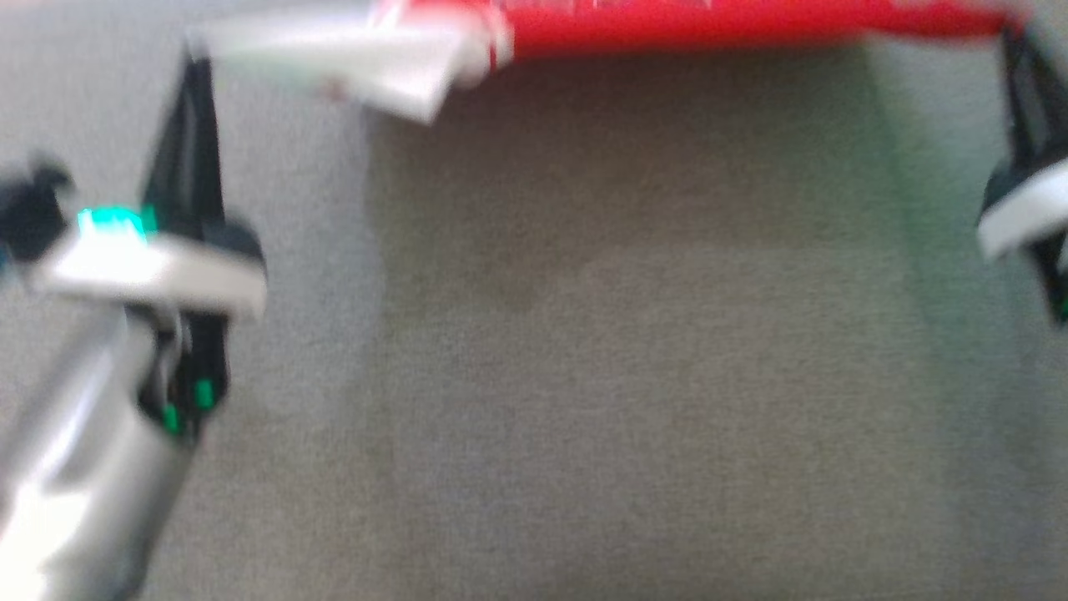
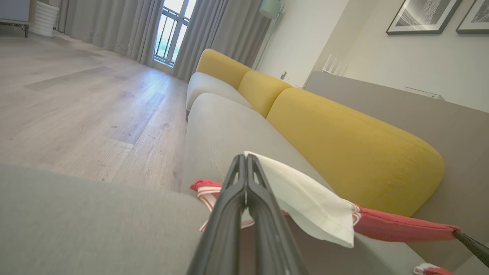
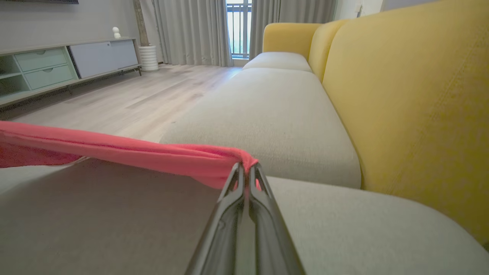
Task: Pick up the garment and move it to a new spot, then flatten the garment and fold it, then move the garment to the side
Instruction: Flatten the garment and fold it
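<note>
Above the grey sofa seat (image 3: 275, 107): one red-and-white garment (image 2: 313, 198), stretched out in the air. Left gripper (image 2: 245, 156) pinching its white corner; right gripper (image 3: 246, 168) pinching its red edge.

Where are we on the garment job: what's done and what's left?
Done: the garment is picked up. In hand: left gripper and right gripper are each shut on an edge, holding it stretched above the grey seat cushion, its white part drooping. Left: laying it down, flattening, folding, moving it aside.
</note>
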You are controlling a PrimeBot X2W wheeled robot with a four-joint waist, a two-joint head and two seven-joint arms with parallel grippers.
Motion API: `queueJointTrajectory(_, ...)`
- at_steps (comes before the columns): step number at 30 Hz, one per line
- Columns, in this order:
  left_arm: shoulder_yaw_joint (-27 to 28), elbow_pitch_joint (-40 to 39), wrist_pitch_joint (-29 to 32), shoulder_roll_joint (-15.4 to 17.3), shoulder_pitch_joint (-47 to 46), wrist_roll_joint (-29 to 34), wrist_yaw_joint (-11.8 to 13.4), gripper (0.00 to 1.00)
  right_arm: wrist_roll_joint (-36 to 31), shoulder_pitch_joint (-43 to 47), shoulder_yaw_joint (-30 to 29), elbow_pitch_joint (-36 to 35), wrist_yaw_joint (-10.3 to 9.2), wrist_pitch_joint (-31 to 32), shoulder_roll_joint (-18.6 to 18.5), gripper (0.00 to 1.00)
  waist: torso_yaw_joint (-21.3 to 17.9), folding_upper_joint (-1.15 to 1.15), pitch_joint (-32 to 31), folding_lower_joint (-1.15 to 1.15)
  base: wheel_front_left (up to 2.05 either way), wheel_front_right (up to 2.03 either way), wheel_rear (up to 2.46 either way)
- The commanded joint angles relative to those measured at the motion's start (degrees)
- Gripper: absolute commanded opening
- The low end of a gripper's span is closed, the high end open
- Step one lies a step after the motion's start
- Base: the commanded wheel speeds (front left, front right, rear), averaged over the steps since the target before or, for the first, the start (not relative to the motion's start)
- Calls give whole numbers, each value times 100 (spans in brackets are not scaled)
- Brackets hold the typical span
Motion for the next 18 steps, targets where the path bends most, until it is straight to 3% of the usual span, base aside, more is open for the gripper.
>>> queueJointTrajectory(1,266,-399,-10,368,197,-71,159,0,119,273,56,-203,-4,-61,-260,0,-134,0,-333,2,0,0,0)
queueJointTrajectory(7,253,-1461,-80,537,1829,-220,789,0,411,1243,65,-580,-4,-62,-428,0,-220,0,-763,2,0,0,0)
queueJointTrajectory(18,203,-2667,-162,585,3981,-538,1577,0,526,2798,-185,-1242,-4,-39,-630,0,-289,0,-1321,2,0,0,0)
